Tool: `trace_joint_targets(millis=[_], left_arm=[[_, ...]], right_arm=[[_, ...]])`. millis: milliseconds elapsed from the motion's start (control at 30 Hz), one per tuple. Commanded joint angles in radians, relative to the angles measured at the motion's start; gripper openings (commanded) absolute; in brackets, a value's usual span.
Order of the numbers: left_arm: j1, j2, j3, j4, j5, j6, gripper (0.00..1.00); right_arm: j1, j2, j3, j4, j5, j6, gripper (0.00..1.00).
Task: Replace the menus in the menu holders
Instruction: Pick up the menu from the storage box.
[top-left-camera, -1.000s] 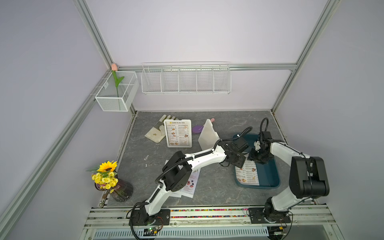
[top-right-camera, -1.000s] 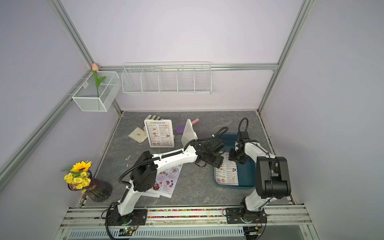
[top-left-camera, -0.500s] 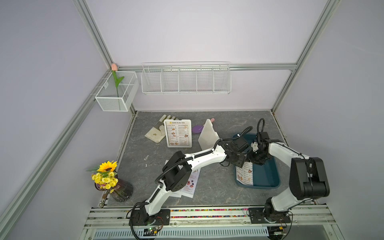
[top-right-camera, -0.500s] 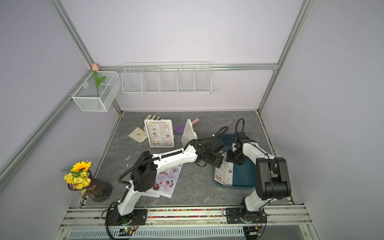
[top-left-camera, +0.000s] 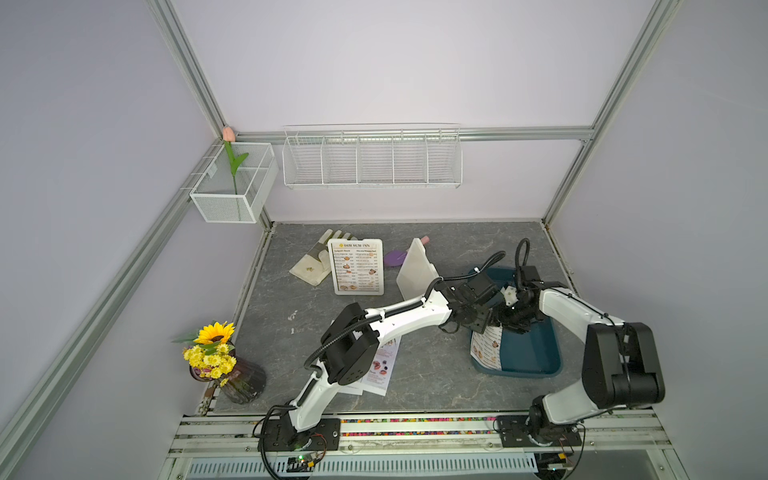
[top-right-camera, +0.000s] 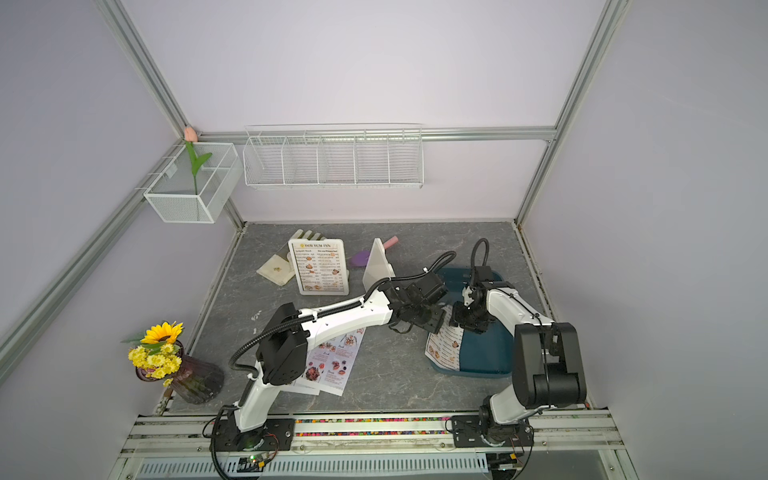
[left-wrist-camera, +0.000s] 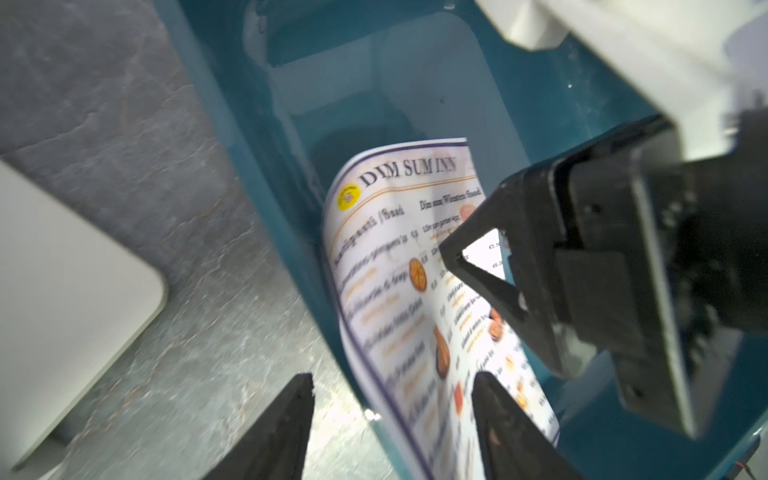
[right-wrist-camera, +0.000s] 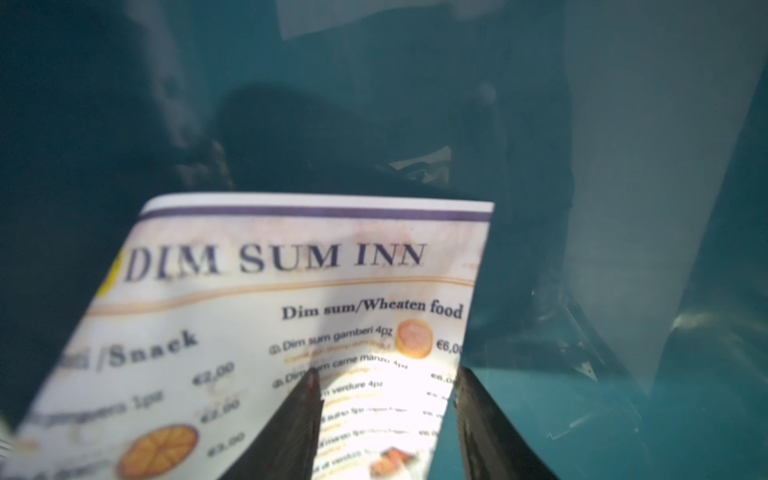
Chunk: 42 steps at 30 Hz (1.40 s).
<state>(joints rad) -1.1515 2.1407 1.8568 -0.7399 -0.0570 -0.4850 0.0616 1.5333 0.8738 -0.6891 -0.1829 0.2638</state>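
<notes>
A white "DIM SUM INN" menu (top-left-camera: 484, 351) (right-wrist-camera: 291, 291) stands curled against the left wall of the dark teal tray (top-left-camera: 528, 357) (left-wrist-camera: 257, 174). My left gripper (top-left-camera: 484, 328) (left-wrist-camera: 392, 415) is open, its jaws astride the tray wall and the sheet's lower edge. My right gripper (top-left-camera: 509, 322) (right-wrist-camera: 386, 399) is open inside the tray, the sheet's side edge between its fingers. One menu holder (top-left-camera: 356, 266) stands at the back with a DIM SUM INN menu in it. The other menu holder (top-left-camera: 415, 268) shows its plain white back. Pinkish menus (top-left-camera: 380, 365) lie under my left arm.
A pale glove (top-left-camera: 309, 266) lies left of the filled holder, and a purple item (top-left-camera: 392, 257) sits between the holders. A vase of sunflowers (top-left-camera: 224, 365) stands at the front left. Two white wire baskets (top-left-camera: 372, 158) (top-left-camera: 235, 187) hang on the walls.
The menu in the tray has gone from lying flat to curling up against the tray's left wall. My right gripper has moved left toward the left gripper.
</notes>
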Motion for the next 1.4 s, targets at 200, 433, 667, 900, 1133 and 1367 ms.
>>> trace_joint_targets(millis=[200,433,667,900,1133,1367], left_arm=[[-0.027,-0.087,-0.055,0.003,0.024,-0.045,0.62],[-0.031,-0.061,-0.067,0.009,0.014,-0.061,0.55],[-0.043,-0.042,-0.076,0.005,0.011,-0.066,0.44],[-0.045,-0.024,-0.072,0.009,0.002,-0.064,0.38],[-0.045,-0.012,-0.077,-0.009,-0.063,-0.06,0.38],[-0.046,0.006,-0.085,-0.003,-0.055,-0.057,0.33]], right_arm=[[0.006,0.01,-0.022,-0.01,0.002,0.01,0.55],[0.006,0.011,-0.026,-0.001,-0.006,0.015,0.55],[0.008,0.015,-0.024,-0.001,-0.005,0.012,0.55],[0.007,0.02,-0.025,0.002,-0.007,0.015,0.55],[0.007,0.025,-0.024,0.006,-0.012,0.014,0.55],[0.006,0.03,-0.019,0.008,-0.013,0.015,0.55]])
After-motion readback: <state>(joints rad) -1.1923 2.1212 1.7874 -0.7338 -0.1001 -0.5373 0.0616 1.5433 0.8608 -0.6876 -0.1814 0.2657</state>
